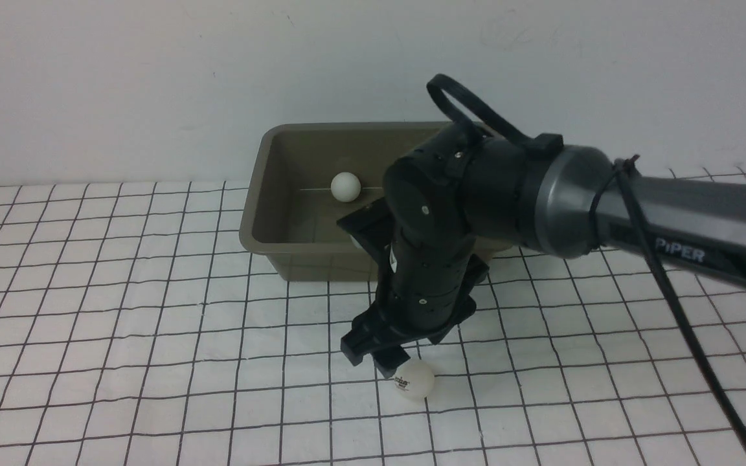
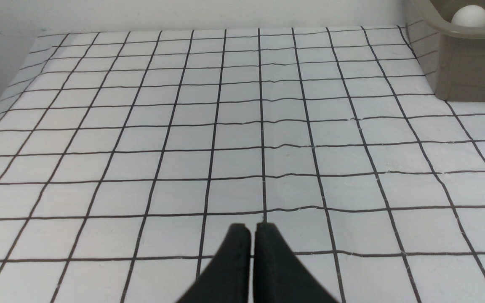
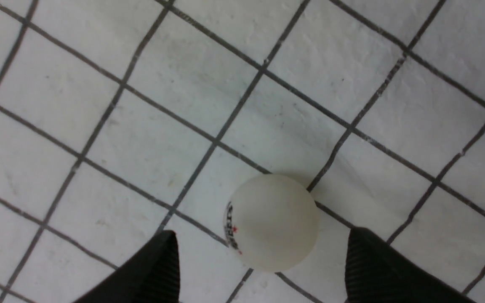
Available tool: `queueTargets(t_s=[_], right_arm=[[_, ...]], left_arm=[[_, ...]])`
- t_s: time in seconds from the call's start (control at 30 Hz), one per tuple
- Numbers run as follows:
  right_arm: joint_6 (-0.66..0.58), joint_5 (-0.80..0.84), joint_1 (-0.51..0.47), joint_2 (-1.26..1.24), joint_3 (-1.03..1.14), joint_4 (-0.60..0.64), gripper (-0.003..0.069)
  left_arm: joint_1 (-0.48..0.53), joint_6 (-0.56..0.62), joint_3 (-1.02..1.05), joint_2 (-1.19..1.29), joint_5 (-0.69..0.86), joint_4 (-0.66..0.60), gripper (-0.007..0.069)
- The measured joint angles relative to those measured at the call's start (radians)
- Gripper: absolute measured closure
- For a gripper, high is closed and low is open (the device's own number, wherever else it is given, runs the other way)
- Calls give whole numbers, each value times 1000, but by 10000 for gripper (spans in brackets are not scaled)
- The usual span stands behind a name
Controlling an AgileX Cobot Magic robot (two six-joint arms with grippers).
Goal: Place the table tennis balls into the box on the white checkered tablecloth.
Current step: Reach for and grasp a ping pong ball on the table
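Ok, status. Desk is covered by a white cloth (image 1: 120,310) with a thin black grid. The lines run wavy, so it lies slightly wrinkled, and the right wrist view shows faint grey smudges on it. A plain white wall (image 1: 153,77) stands right behind the desk's far edge. In the left wrist view the cloth drops off at the desk's left edge.

Box (image 1: 315,266) sits at the far edge, either against the wall or just beside it, can't tell which. One ball (image 1: 346,187) lies inside on the floor, toward the back wall. Part of the interior is hidden behind the right arm (image 1: 671,220).

The second ball (image 1: 414,378) is on the cloth, out from the box's front wall toward the near edge, dark logo with a red star facing sideways. Right end effector (image 3: 262,235) points down over it with fingers (image 3: 158,273) spread wide, one each side of the ball. Cloth shows in both gaps, so no contact.

Left end effector (image 2: 251,227) hangs low over the cloth nearer the desk's left edge, well apart from the box, fingers pressed together with nothing between them.
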Motion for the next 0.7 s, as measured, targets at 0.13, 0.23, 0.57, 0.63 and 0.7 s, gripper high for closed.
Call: queueTargets(t_s=[0.13,0.23,0.57,0.63,0.7], right_arm=[[11,0,0,33,0,-14,179],[15,-8,0,63,0,-14,179],[22,-36,0,124,0,-13,188],[22,-38,0,137,0,-13,216],[22,-38,0,140,0,-13,279]], left_arm=[[0,0,0,0,0,0,629],[0,0,0,0,0,0,629],[0,0,0,0,0,0,629],[0,0,0,0,0,0,629],[0,0,0,0,0,0,629]])
